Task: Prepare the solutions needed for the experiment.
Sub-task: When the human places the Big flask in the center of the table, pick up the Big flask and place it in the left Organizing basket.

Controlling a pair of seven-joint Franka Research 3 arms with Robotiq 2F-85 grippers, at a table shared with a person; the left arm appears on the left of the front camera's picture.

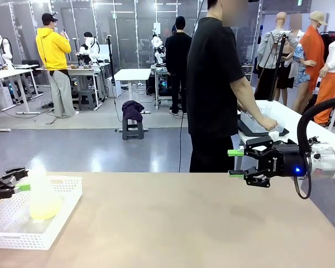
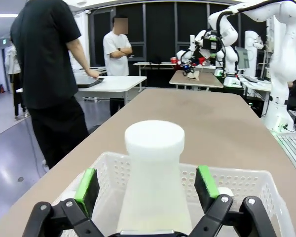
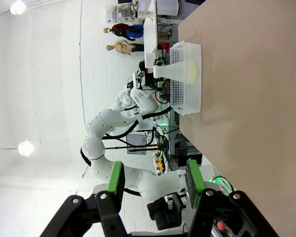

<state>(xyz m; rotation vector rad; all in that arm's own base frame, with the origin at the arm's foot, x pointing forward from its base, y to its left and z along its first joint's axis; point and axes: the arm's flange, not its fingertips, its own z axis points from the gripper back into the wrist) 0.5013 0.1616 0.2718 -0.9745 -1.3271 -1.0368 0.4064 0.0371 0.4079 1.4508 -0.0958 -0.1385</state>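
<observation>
A frosted white conical flask (image 1: 42,195) stands upright in a white perforated basket (image 1: 44,241) at the table's left end. The pale yellow solution (image 1: 45,211) lies as a shallow layer in its base. My left gripper (image 1: 21,180) is open, level with the flask's neck. In the left wrist view the flask (image 2: 153,168) rises between the green pads (image 2: 86,185), with a gap on each side. My right gripper (image 1: 234,163) hangs open above the table's far right edge, holding nothing. The right wrist view has that gripper (image 3: 154,180) pointing along the table toward the basket (image 3: 185,101) and the flask (image 3: 180,69).
The wide tan tabletop (image 1: 184,223) stretches between the two grippers. A person in black (image 1: 212,84) stands at the far side, turned away, hands on a tray (image 1: 262,125) on a white table to the right.
</observation>
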